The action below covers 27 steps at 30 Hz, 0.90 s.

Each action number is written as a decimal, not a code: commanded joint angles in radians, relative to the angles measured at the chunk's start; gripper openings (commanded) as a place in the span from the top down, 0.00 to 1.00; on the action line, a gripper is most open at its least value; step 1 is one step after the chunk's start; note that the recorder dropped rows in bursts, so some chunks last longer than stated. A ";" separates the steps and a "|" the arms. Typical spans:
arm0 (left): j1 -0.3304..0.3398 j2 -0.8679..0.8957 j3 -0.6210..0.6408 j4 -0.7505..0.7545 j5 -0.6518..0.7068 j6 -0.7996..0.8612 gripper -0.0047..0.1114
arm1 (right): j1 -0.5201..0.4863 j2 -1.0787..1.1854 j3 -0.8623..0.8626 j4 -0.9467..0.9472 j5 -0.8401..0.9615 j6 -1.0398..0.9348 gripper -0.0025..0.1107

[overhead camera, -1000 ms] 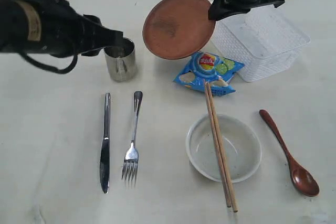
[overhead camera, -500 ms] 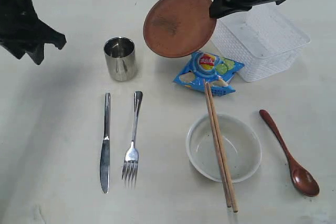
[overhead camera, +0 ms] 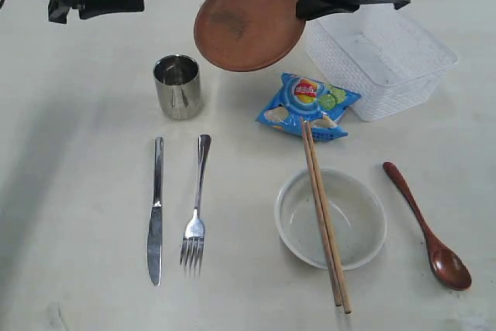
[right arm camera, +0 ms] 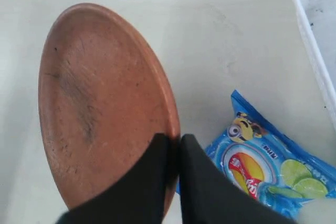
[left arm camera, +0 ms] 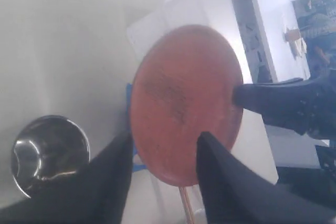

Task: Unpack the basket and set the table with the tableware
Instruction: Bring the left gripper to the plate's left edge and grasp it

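While the right gripper is reaching in from the far edge of the table, its two dark fingers are closing tightly on the rim of the plate and are holding it up in the air. The plate is hanging tilted above the table, between the cup and the basket, and it is showing its reddish-brown face with a darker rubbed patch. The left gripper is hovering high over the far left corner, well apart from everything, with its fingers standing apart and nothing between them.

The basket is sitting at the far right, white with lattice walls. Just beside it the blue snack bag is lying on the table. The steel cup is standing upright, and nearer to the camera the knife and the fork are lying side by side. The white bowl is resting further right; the chopsticks are lying across it, with their far ends reaching the bag. The dark red spoon is lying to the right of the bowl.

Both arms are being cut off by the top of the exterior view, and the right arm is covering the far corner of the basket. The left wrist view is showing everything blurred.
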 commanded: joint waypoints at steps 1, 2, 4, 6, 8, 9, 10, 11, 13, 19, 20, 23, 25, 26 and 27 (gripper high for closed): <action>-0.037 -0.006 0.065 -0.099 -0.084 0.141 0.63 | -0.006 -0.009 -0.001 0.029 -0.005 -0.016 0.98; -0.049 -0.006 0.071 -0.101 -0.093 0.178 0.63 | -0.006 -0.009 -0.001 0.042 -0.003 -0.016 0.98; -0.073 -0.006 0.078 -0.107 -0.108 0.216 0.63 | -0.006 -0.009 -0.001 0.074 -0.001 -0.036 0.98; -0.098 -0.006 0.078 -0.119 -0.121 0.233 0.63 | -0.006 -0.009 -0.001 0.106 0.004 -0.054 0.98; -0.124 -0.006 0.078 -0.134 -0.163 0.245 0.63 | -0.006 -0.009 -0.001 0.112 0.012 -0.060 0.98; -0.135 -0.006 0.078 -0.136 -0.189 0.242 0.63 | -0.006 -0.009 -0.001 0.114 0.017 -0.060 0.98; -0.146 -0.006 0.078 -0.138 -0.212 0.240 0.63 | -0.006 -0.009 -0.001 0.114 0.023 -0.060 0.98; -0.155 -0.006 0.078 -0.138 -0.226 0.240 0.63 | -0.006 -0.009 -0.001 0.117 0.028 -0.070 0.98; -0.167 -0.006 0.078 -0.138 -0.239 0.240 0.63 | -0.006 -0.009 -0.001 0.127 0.033 -0.075 0.98; -0.180 -0.006 0.078 -0.138 -0.257 0.221 0.63 | -0.006 -0.009 -0.001 0.152 0.037 -0.086 0.98; -0.180 -0.006 0.078 -0.138 -0.260 0.221 0.63 | -0.006 -0.009 -0.001 0.152 0.040 -0.086 0.98; -0.180 -0.006 0.078 -0.138 -0.270 0.221 0.56 | -0.006 -0.009 -0.001 0.152 0.046 -0.088 0.98; -0.180 -0.004 0.078 -0.135 -0.270 0.221 0.50 | -0.006 -0.009 -0.001 0.159 0.046 -0.093 0.98; -0.180 -0.004 0.078 -0.135 -0.272 0.221 0.47 | -0.006 -0.009 -0.001 0.164 0.046 -0.096 0.98; -0.180 -0.004 0.078 -0.135 -0.272 0.221 0.46 | -0.006 -0.009 -0.001 0.173 0.046 -0.098 0.98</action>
